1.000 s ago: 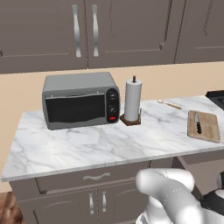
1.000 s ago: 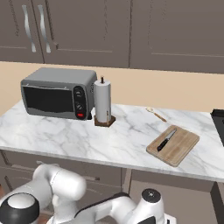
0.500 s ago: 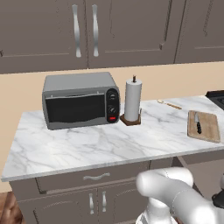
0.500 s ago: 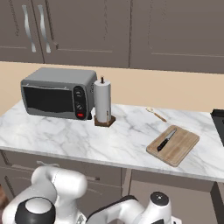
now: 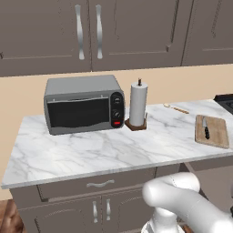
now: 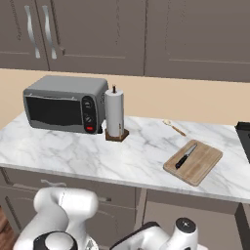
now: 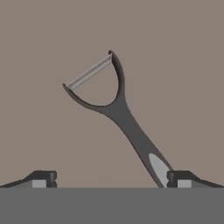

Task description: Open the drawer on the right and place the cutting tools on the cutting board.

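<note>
Gripper hangs low inside the drawer, jaws spread wide and empty, finger tips either side of the view. Between earlier base frames and now the white arm has moved only a little, still below the counter edge; counter items unchanged. Directly ahead on the drawer floor lies a dark Y-shaped peeler, silvery blade across its fork, handle running toward the right finger tip, possibly touching it; cannot tell. Judgement: approach for the second cutting tool, grasp not yet made. Further off, on the marble counter, the cutting board already carries the black-handled knife. Beyond: paper towel roll, toaster oven.
</note>
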Controlling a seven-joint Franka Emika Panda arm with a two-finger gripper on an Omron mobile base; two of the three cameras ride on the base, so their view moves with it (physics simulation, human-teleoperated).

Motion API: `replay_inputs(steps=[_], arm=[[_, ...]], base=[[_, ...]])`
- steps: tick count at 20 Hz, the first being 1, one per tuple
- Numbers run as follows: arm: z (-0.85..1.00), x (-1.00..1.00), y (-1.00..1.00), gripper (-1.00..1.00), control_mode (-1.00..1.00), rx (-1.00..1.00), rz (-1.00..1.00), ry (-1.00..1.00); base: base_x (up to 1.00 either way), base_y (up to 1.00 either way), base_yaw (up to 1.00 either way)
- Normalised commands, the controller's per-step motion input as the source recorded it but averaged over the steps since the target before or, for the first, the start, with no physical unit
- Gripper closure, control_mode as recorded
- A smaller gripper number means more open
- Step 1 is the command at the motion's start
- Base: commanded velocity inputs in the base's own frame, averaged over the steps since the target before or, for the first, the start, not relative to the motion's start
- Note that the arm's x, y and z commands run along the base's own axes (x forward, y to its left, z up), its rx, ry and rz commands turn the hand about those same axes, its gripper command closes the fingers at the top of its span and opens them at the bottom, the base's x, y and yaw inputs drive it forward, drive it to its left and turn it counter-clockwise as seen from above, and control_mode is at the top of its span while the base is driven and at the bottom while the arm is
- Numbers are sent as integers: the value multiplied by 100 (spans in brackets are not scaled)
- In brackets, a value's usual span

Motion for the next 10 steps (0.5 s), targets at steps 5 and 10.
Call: replay_inputs(steps=[5, 10], arm=[[-30, 0, -23, -100, -100, 0, 0, 0], [-32, 7, -21, -100, -100, 0, 1, 0]], base=[[0, 0, 0], [0, 0, 0]])
